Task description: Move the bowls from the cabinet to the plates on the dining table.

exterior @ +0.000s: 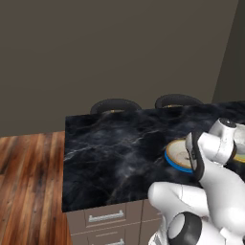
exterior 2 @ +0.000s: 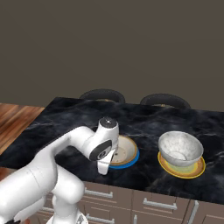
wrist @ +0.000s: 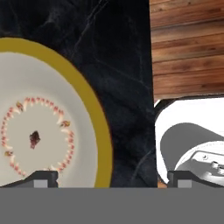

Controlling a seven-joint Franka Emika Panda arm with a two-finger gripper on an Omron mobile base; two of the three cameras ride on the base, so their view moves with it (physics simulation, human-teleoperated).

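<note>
The cream bowl [exterior 2: 124, 149] with its tan-brown rim sits on the blue plate [exterior 2: 133, 160] near the front edge of the dining table [exterior 2: 65, 118]. It also shows in the left base view as the cream bowl [exterior: 180, 152] on the blue plate [exterior: 173, 164]. The marbled bowl [exterior 2: 180, 148] rests on the yellow-orange plate [exterior 2: 191, 172] to the right. My gripper [exterior 2: 104, 169] points down over the cream bowl's near-left rim. In the hand view the gripper [wrist: 111, 179] is open and holds nothing, with the cream bowl [wrist: 39, 131] below its left side. The cabinet is in view below the table's near edge.
Two dark round chair backs [exterior 2: 102, 95] [exterior 2: 165, 99] stand behind the table's far edge. Brown drawer fronts with silver handles [exterior 2: 157, 203] run below the near edge. Wooden floor [exterior: 28, 182] lies to the left of the table.
</note>
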